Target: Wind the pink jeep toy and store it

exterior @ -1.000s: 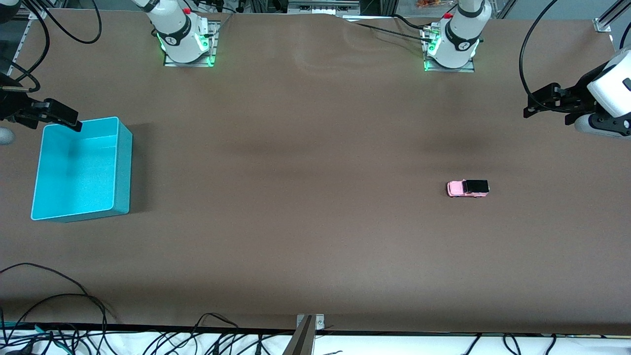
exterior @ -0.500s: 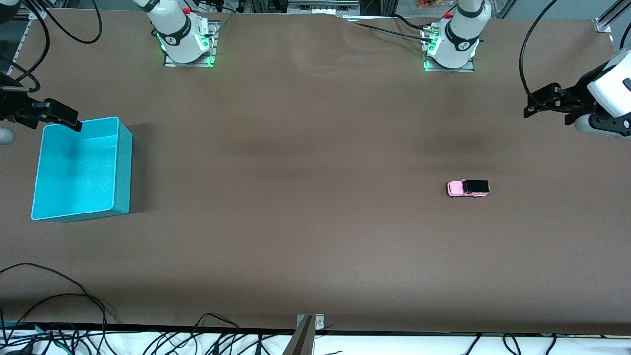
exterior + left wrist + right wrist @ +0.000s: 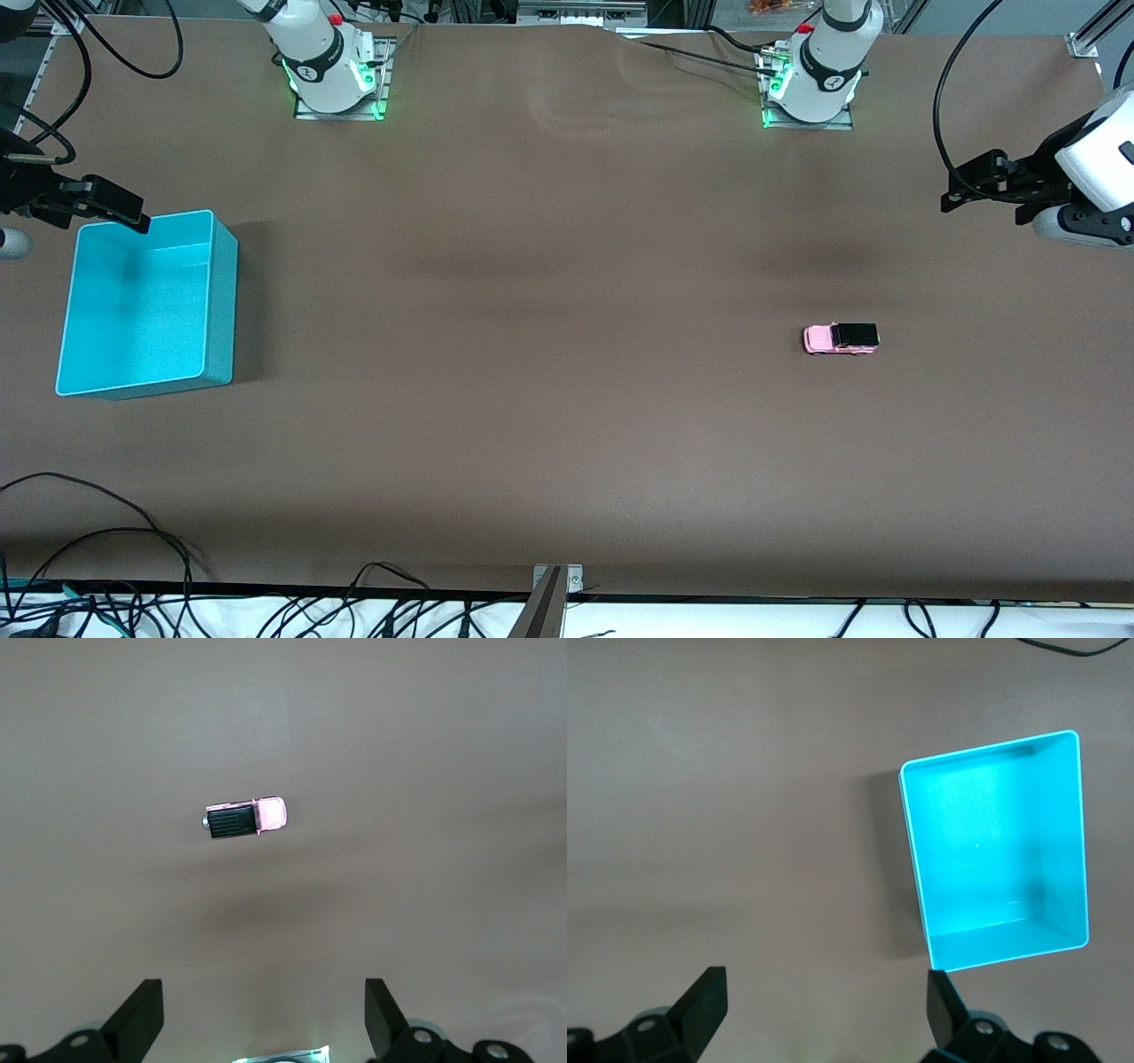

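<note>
The pink jeep toy stands on its wheels on the brown table toward the left arm's end; it also shows in the left wrist view. My left gripper is open and empty, up in the air over the table between its arm's base and the jeep, well apart from the jeep; its fingers stand wide. My right gripper is open and empty, over the corner of the teal bin that lies nearest the robots. The bin shows empty in the right wrist view.
The two arm bases stand along the table's edge farthest from the front camera. Loose black cables lie off the table edge nearest that camera. A metal bracket sits at the middle of that edge.
The right gripper has shifted very slightly over the bin's corner. The jeep, the bin and the left gripper have not moved.
</note>
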You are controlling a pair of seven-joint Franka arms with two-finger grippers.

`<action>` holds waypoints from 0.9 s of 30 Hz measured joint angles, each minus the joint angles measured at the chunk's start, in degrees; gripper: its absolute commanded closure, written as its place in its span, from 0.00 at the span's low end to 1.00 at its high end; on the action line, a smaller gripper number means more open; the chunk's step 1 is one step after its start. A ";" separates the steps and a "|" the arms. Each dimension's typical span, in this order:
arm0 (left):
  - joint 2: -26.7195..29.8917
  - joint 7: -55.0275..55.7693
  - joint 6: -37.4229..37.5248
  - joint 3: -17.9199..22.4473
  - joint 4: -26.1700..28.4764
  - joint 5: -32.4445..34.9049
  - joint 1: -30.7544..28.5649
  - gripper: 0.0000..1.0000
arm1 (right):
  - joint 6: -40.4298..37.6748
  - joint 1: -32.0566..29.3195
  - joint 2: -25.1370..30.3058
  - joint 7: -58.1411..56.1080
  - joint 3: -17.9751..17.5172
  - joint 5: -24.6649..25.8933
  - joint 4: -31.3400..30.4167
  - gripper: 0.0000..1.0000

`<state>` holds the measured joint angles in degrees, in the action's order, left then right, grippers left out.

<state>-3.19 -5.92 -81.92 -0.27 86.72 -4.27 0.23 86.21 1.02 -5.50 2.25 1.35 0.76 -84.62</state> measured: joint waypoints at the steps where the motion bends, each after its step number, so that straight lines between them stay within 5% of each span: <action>1: -0.01 0.00 0.00 0.00 0.00 0.24 0.00 0.00 | 0.00 0.00 0.00 0.00 -0.02 0.00 0.00 0.00; 27: -0.13 0.00 0.24 -0.04 0.00 2.51 0.15 0.00 | 0.00 0.00 -0.01 -0.02 -0.07 0.52 0.01 0.00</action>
<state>-3.33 -5.92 -81.67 -0.32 86.72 -1.76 0.38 86.22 1.02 -5.51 2.23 1.28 1.29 -84.61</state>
